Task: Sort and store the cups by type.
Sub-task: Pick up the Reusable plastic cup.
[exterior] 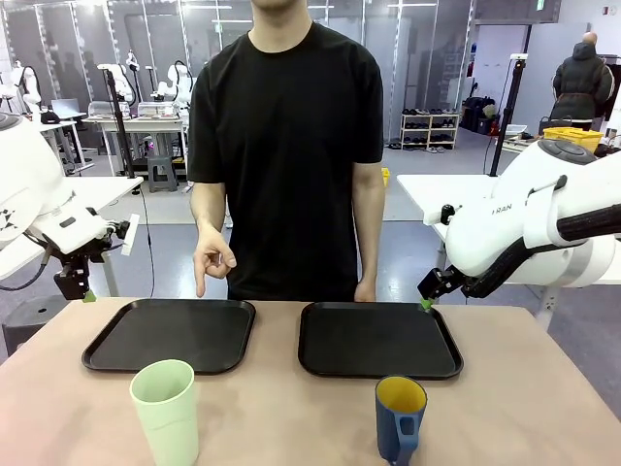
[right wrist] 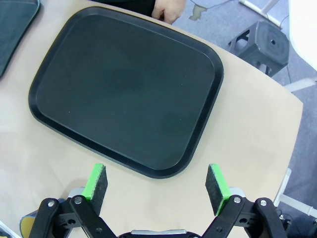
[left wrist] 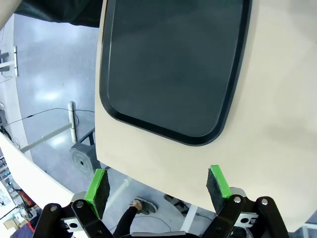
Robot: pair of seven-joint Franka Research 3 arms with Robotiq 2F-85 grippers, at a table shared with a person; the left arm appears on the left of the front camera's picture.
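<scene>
Our beige table [exterior: 291, 417], with a busy lab hall behind.
Green tumbler [exterior: 165, 413] stands before the left tray [exterior: 173, 333], blue mug [exterior: 400, 417] before the right tray [exterior: 378, 338]; our left gripper [left wrist: 158, 182] and right gripper [right wrist: 157, 181] hang released.

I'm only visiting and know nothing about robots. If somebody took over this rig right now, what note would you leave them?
Left end effector: open, empty, off the table's left edge near the left tray.
Right end effector: open, empty, by the right tray.
Cups: the green tumbler and the blue mug stand upright on the table, on the robot's side of the trays.
Done: nothing yet; both trays are bare.
Left: both cups still need storing, probably one on each tray.
</scene>
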